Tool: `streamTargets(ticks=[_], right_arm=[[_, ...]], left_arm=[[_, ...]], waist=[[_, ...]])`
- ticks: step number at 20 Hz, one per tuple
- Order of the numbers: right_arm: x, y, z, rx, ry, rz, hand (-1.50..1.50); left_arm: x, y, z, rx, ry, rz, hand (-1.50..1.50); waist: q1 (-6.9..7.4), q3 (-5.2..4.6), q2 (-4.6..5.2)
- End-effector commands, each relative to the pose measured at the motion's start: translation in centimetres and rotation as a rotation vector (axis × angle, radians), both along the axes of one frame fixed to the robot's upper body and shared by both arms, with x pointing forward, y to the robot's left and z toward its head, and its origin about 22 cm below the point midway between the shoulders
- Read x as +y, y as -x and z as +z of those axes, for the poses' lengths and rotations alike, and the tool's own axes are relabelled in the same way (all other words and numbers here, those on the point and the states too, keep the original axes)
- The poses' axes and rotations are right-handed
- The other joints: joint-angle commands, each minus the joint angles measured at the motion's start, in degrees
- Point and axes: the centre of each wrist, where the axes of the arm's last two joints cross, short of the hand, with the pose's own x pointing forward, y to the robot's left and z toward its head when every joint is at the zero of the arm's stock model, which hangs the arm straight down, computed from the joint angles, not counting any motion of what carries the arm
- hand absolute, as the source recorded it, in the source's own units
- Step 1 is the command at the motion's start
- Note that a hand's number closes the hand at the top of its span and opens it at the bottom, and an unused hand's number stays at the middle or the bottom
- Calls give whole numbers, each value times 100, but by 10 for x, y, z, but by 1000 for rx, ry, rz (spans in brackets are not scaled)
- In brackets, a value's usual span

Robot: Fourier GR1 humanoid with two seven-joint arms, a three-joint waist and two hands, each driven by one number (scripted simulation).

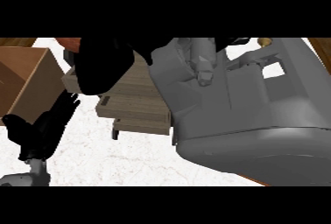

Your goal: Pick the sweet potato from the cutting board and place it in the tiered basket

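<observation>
My right hand [103,61] is a black mass at the top centre, curled over the top tier of the tiered basket [132,109], a stepped grey-brown wooden stand. A small orange-red piece of the sweet potato [70,42] shows at the hand's upper left edge; the hand hides the rest. The grey right forearm [258,109] fills the right side of the view and covers the basket's right part. An open brown box lies at the left edge. My left hand [39,127] rests open at the lower left, fingers up, beside the box.
White marbled counter [110,162] spreads below the basket. Brown wooden strips show at the top right corner [321,43] and along the lower right under the forearm.
</observation>
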Motion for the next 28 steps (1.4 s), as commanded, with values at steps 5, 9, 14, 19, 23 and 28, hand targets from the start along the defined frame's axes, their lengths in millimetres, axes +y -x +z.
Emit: streamTargets(ticks=[5, 9, 14, 19, 23, 28], right_arm=[[32, -16, -34, -28, 14, -71, 150], [32, -21, -26, -78, -164, -117, 150], [33, -52, -52, -83, -119, -95, -150], [37, -52, -47, -90, -199, -83, -150], [53, -45, -31, -18, -333, -124, -150], [22, -53, -8, 21, -570, -136, -150]], left_arm=[[13, -11, 8, -6, -15, -5, 0], [11, 0, -10, 16, 0, -21, 0], [-10, -1, -9, -6, 16, -7, 0], [1, 0, -14, -15, 16, -8, 0], [-7, -6, -9, 3, 12, -32, 0], [6, -12, 1, 23, 13, -12, 0]], waist=[[-5, 1, 16], [23, 0, 17], [37, 2, 24], [37, 0, 25], [118, -3, 25], [37, 3, 22]])
